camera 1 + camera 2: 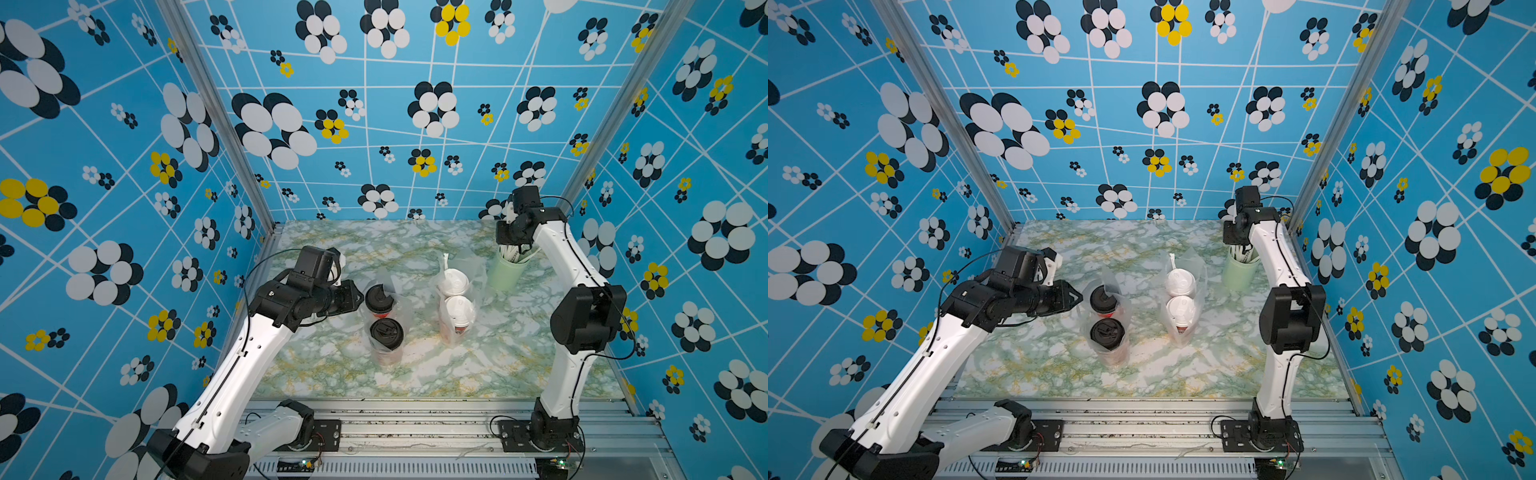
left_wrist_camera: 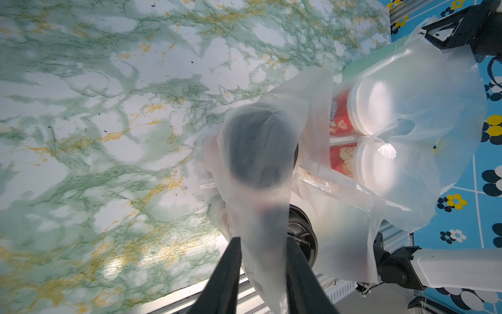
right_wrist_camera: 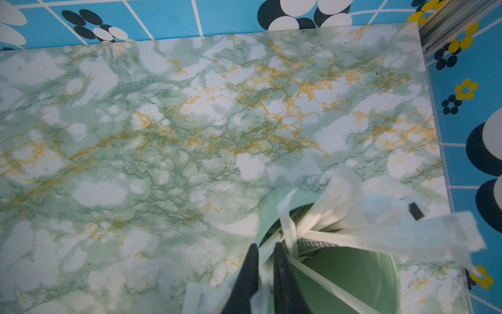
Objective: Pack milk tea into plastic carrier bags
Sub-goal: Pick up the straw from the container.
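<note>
On the tabletop [image 1: 332, 374], nearest, the black-lidded milk tea [image 1: 386, 332] is standing inside its carrier bag [image 2: 260, 195], whose handle the left hand [image 2: 263, 244] has between its parted fingers, while farther the right hand [image 3: 264, 250] is closing on a wrapped straw [image 3: 267, 261] in the green cup [image 1: 505, 272], probably for that bag

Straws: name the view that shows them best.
The right wrist view: the straws fill the foreground in the green cup, the right gripper closing on one. Both top views show only small white tips under the gripper. The left wrist view shows none.
</note>
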You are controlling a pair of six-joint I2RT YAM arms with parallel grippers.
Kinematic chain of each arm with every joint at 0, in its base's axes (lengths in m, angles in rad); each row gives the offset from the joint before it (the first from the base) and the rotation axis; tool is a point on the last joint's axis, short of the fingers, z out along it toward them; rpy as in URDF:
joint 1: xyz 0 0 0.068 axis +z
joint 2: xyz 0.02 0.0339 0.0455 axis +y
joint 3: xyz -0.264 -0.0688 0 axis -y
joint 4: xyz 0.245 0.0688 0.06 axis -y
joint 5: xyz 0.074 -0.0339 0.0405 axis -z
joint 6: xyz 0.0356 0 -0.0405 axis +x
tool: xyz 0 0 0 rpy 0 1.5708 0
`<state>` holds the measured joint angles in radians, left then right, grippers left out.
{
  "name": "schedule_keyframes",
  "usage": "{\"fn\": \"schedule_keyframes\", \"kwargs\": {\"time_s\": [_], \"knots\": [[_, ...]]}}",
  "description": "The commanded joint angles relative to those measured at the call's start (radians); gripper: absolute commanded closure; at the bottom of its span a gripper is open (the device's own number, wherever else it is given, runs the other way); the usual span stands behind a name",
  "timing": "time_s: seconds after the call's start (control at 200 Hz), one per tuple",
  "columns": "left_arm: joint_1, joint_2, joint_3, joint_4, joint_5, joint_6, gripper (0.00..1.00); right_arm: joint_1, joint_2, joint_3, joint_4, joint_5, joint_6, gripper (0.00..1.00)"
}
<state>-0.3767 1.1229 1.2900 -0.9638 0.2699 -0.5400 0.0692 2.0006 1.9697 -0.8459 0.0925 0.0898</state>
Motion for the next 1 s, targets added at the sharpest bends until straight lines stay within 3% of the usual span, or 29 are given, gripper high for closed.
{"fn": "schedule_keyframes", "kwargs": {"time_s": [0.0, 0.145, 0.42, 0.68, 0.8, 0.825, 1.0], "knots": [[0.012, -0.016, -0.026, 0.008, -0.001, -0.008, 0.69, -0.001, -0.044, -0.017, 0.018, 0.025, 0.005, 0.91], [0.015, -0.016, -0.029, 0.015, 0.005, -0.008, 0.69, 0.002, -0.124, -0.004, -0.005, 0.043, 0.011, 0.99], [0.018, -0.023, -0.026, 0.007, 0.009, 0.007, 0.69, 0.038, -0.335, 0.05, -0.115, 0.097, 0.003, 1.0], [0.022, -0.001, -0.017, 0.021, 0.011, 0.048, 0.64, 0.21, -0.467, 0.169, -0.226, 0.11, 0.046, 1.0], [0.024, 0.024, 0.003, 0.037, 0.035, 0.108, 0.58, 0.31, -0.501, 0.202, -0.228, 0.059, 0.088, 1.0], [0.024, 0.032, 0.01, 0.039, 0.041, 0.121, 0.52, 0.334, -0.504, 0.209, -0.228, 0.047, 0.097, 1.0], [0.025, 0.115, 0.075, 0.021, 0.077, 0.191, 0.48, 0.518, -0.489, 0.255, -0.191, -0.016, 0.153, 1.0]]}}
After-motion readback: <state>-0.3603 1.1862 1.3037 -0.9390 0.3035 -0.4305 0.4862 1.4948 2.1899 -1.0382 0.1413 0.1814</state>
